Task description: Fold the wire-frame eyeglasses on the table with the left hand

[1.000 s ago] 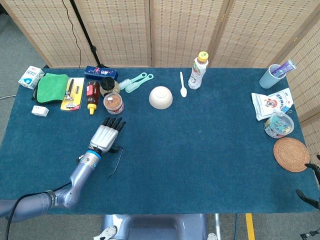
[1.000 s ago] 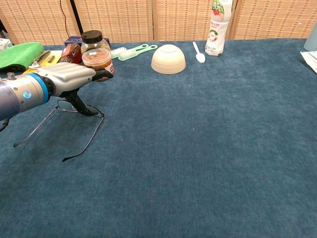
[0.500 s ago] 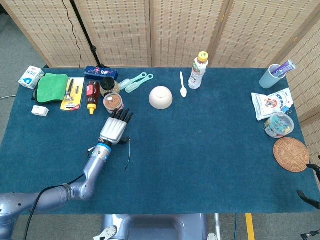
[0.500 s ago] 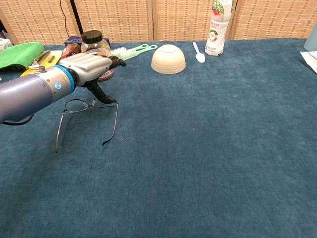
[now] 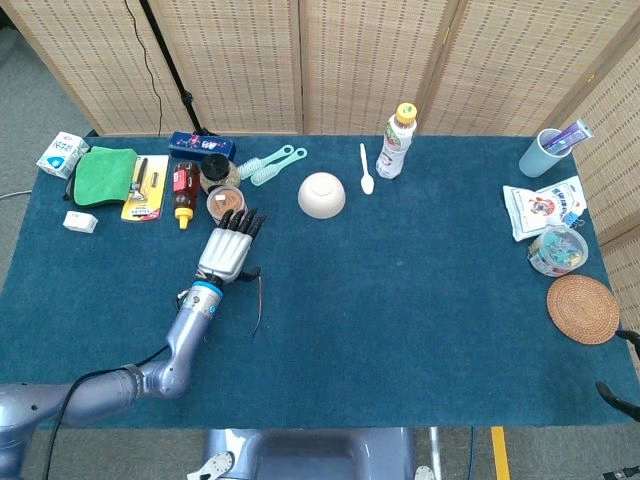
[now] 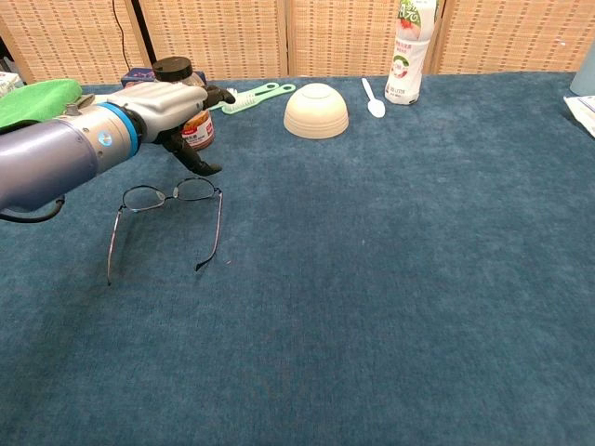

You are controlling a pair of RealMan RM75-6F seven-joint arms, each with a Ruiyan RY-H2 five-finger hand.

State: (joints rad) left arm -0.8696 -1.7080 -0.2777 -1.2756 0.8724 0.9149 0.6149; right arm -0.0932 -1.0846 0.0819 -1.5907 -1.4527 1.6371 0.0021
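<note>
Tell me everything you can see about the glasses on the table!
The eyeglasses have a thin dark wire frame with two roundish lenses that look clear. They lie flat on the blue table, lenses toward the back, both arms unfolded and pointing toward the camera. They are not folded yet. The left hand hovers just above and behind them, and in the chest view nothing seems to touch them except the table. From the head view only one thin arm shows beside the hand.

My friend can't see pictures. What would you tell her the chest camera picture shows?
Wire-frame eyeglasses lie on a blue table with both arms unfolded, and the robot's left hand hovers just above and behind them, holding nothing. Behind are an upside-down cream bowl, jars, brushes, a white spoon and a bottle.
</note>
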